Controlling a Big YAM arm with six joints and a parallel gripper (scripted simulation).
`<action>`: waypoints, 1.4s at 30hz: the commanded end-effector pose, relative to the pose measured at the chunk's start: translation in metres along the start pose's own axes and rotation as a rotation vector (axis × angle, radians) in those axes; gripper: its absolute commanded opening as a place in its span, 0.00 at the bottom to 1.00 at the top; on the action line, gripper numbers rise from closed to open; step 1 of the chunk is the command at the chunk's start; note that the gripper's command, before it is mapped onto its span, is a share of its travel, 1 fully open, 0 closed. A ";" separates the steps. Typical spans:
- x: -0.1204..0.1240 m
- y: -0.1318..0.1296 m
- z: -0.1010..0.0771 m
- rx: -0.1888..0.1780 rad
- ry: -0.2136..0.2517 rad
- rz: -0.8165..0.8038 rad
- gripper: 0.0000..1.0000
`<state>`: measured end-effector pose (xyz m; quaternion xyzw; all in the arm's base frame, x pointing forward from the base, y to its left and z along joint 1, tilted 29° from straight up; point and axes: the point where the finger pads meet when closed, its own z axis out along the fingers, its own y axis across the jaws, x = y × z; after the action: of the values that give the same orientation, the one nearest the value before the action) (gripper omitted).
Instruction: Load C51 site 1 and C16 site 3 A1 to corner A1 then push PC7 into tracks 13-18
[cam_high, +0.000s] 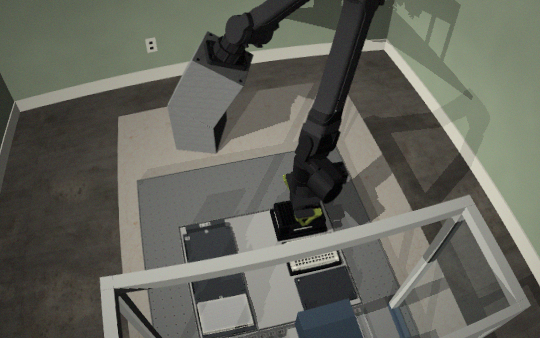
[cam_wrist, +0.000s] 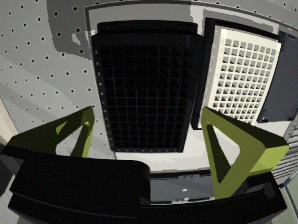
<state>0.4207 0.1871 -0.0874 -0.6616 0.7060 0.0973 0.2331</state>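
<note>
Hand [cam_wrist: 148, 139]: fingers spread wide, holding nothing; we see one yellow-green finger [cam_wrist: 229, 145] on either side of the black block's near short end.

Black block [cam_wrist: 148, 83]: straight ahead of and below the hand, long axis running away from it, seated in its nest on the table [cam_high: 160, 220].

White plate [cam_wrist: 241, 72]: just beside the block, in the next nest.

Dark plate [cam_high: 325, 286]: beyond the white plate from the block.

Carrier [cam_high: 212, 270]: well apart from the block, across the table; we see a pale panel on it, contents unclear.

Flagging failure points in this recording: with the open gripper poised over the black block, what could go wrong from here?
1. The open gripper straddles the black deep-well block roughly centred in the wrist view, but closing could still skew it.
2. The white 96-well plate sits right beside it; one finger could nudge it.
3. The frame bar crosses above the deck, a possible snag while carrying.
</note>
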 end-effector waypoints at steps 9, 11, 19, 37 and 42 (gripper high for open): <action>-0.010 -0.009 0.007 0.022 -0.013 -0.009 1.00; -0.012 -0.011 0.007 0.027 -0.015 -0.011 1.00; -0.007 -0.006 0.019 0.013 -0.009 -0.005 1.00; -0.006 -0.004 0.035 0.010 -0.008 -0.004 1.00; -0.009 -0.006 0.037 0.017 -0.011 -0.007 1.00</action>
<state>0.4245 0.2008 -0.1211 -0.6611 0.7078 0.0995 0.2282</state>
